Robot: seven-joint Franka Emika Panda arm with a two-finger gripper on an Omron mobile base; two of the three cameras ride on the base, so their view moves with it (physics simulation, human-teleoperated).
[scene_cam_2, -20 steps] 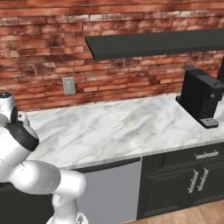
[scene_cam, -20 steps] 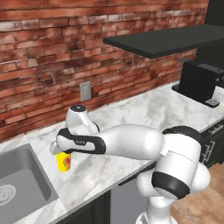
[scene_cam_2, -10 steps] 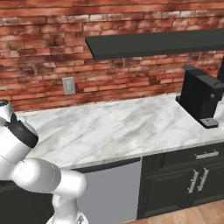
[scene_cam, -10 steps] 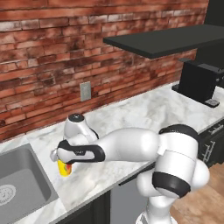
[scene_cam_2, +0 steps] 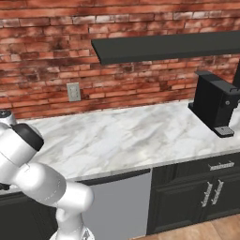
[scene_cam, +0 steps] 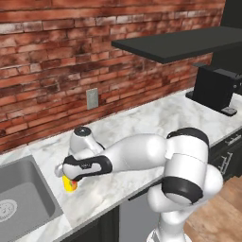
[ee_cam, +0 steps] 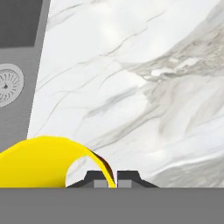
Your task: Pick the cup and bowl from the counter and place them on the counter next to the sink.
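The yellow cup hangs under my gripper, just right of the sink, low over the white marble counter. I cannot tell whether its base touches the top. In the hand view the cup fills the lower left, and my gripper is shut on its thin rim wall, one fingertip on each side. The grey sink with its round drain lies at the upper left of that view. The bowl is out of view.
A black coffee machine stands at the counter's far right under a dark shelf. A wall outlet sits on the brick wall behind. Black cabinets run below the counter.
The arm has come down a little with the cup, bringing it lower over the counter beside the sink. The grip on the cup stays the same.
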